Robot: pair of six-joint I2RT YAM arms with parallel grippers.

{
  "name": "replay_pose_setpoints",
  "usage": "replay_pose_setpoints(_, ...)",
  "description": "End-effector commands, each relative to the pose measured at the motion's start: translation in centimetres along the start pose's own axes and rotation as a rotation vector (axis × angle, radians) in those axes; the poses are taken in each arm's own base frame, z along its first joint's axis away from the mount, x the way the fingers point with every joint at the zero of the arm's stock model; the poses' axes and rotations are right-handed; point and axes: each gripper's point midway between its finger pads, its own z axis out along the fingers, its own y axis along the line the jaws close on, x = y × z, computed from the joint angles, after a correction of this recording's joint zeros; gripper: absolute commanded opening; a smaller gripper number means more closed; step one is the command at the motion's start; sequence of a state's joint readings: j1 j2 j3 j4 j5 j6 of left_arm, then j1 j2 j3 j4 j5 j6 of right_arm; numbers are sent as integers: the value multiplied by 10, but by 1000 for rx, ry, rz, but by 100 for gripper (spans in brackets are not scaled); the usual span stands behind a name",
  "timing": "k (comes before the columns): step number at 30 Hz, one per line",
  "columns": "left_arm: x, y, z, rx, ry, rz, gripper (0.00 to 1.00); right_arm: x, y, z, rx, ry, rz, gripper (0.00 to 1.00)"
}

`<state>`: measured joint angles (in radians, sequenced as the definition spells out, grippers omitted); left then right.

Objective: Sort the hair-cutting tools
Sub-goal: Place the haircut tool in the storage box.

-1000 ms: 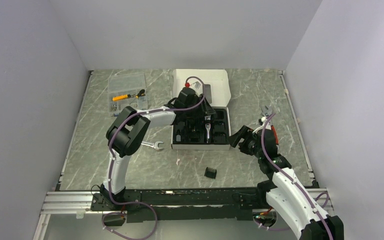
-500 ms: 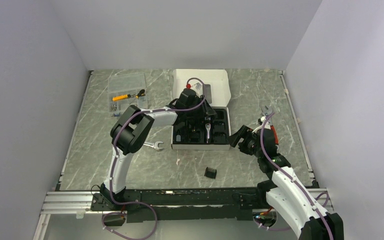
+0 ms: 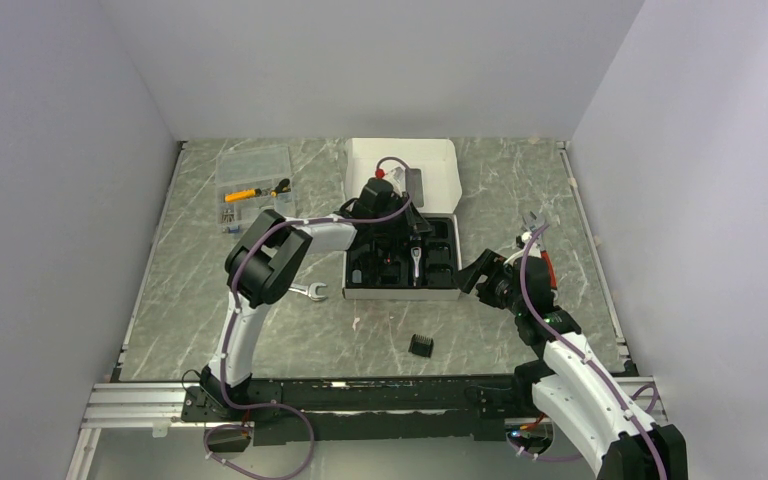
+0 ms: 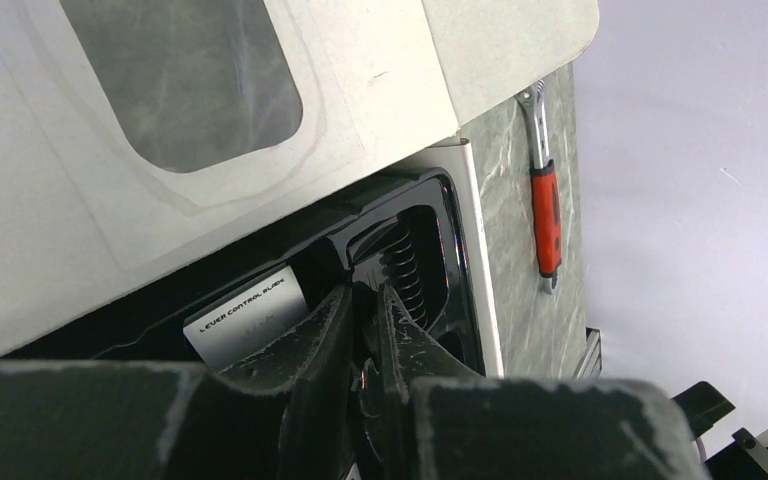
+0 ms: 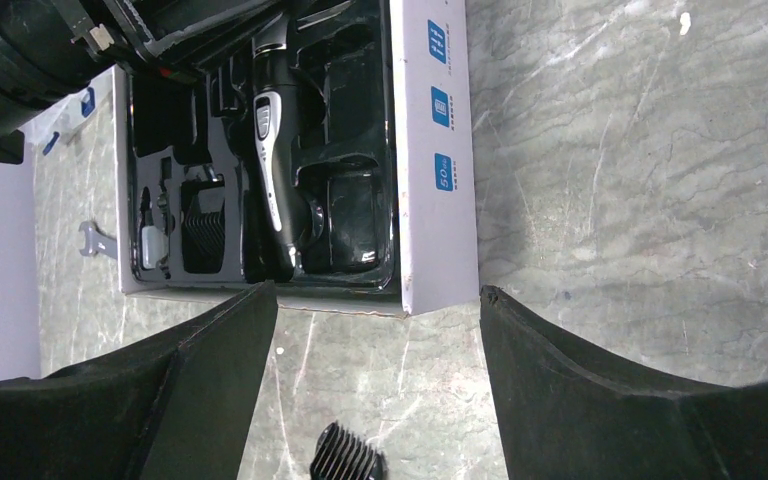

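Note:
The black-and-silver clipper [image 5: 272, 150] lies in the black tray of the white box [image 3: 400, 292]. Ribbed black comb attachments sit in tray pockets [image 5: 203, 240] [image 4: 410, 275]. Another comb attachment [image 3: 420, 345] lies loose on the table in front of the box [image 5: 348, 462]. My left gripper [image 3: 412, 228] reaches into the tray's back right part. In the left wrist view its fingers [image 4: 325, 325] stand almost together, and something dark and glossy shows in the narrow gap; a grip cannot be told. My right gripper [image 5: 380, 300] hovers open and empty just right of the box [image 3: 475, 275].
The box's lid [image 3: 400, 162] stands open at the back. A silver open-end wrench [image 3: 310, 292] lies left of the box. A red-handled wrench [image 4: 546, 215] lies to the right, beside my right arm. A clear organiser case [image 3: 253, 185] sits at the back left.
My left arm's elbow has drawn a little toward the box while its gripper stays over the tray's back. The right arm has not moved.

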<state>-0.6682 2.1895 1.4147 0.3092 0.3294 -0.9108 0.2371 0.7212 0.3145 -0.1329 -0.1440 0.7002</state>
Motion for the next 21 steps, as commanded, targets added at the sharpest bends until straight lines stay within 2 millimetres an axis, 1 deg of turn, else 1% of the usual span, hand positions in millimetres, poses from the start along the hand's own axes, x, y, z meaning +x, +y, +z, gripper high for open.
replay_pose_setpoints(1, -2, -16, 7, 52, -2, 52, 17, -7, 7, 0, -36, -26, -9, 77)
replay_pose_setpoints(7, -4, -21, 7, 67, -16, 96, 1, -8, 7, 0, -32, -27, -13, 77)
replay_pose_setpoints(17, -5, -33, 3, 95, -34, 175, 0, -9, 5, -2, -28, -36, -18, 77)
replay_pose_setpoints(21, -6, -38, -3, 129, -61, 188, 0, -10, 5, -3, -28, -40, -20, 77)
